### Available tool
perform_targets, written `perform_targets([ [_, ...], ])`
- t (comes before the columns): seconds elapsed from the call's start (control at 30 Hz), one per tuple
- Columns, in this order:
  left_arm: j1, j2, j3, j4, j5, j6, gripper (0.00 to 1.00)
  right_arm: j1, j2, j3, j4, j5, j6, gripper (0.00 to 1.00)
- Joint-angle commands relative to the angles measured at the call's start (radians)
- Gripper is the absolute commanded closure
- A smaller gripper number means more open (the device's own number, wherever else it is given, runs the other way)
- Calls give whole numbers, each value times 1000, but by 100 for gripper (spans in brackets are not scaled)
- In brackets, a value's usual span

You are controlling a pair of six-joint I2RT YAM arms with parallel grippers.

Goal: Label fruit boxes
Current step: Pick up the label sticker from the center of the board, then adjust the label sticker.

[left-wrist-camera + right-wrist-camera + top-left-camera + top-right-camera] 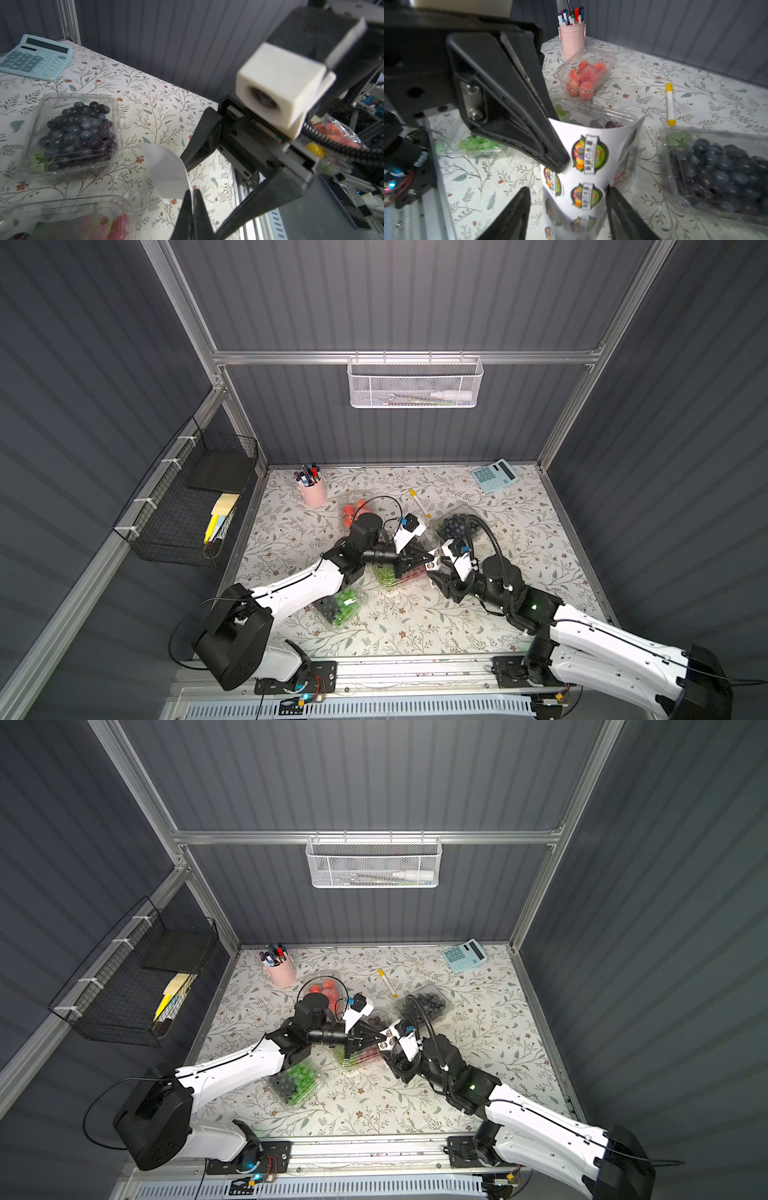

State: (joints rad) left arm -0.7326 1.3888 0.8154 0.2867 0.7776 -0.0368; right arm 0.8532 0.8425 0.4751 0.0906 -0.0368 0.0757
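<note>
Floral tabletop (415, 626). Sticker sheet (612, 135), clenched in left claw (192, 195), stands inside released right claw (566, 188), screening grape box (591, 113) under left claw; blueberry box (716, 166) beside sheet.

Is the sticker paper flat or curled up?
Curled. The sticker sheet bows into a curve, pinched at one edge by the left gripper.

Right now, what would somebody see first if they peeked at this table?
In the middle, the left tool pinches a curled white sticker sheet with colourful fruit badges, while the right tool stands open around it. Next come the bright orange-red fruit box by the pink pen cup at the back, and the dark blueberry box on the robot's right.
</note>
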Motion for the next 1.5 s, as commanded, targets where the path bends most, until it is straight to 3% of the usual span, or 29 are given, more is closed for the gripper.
perform_targets([
  [0.0,-5,-60,52,-179,-10,190,100,-44,-40,18,-32,-142,-77,25],
  [0.2,-4,-84,101,-349,38,385,100,-238,-42,63,-67,-501,-80,21],
  [0.3,-5,-111,85,-363,65,451,100,-307,-50,92,-119,-610,-118,21],
  [0.47,-5,-123,107,-471,107,552,100,-337,-86,106,-189,-741,-272,22],
  [0.87,-4,-122,106,-473,168,603,100,-338,44,253,-362,-885,-431,27],
  [1.07,-5,-131,92,-433,160,581,100,-339,67,281,-394,-903,-471,49],
  [1.47,-5,-134,74,-384,162,552,100,-340,86,287,-405,-918,-490,66],
])
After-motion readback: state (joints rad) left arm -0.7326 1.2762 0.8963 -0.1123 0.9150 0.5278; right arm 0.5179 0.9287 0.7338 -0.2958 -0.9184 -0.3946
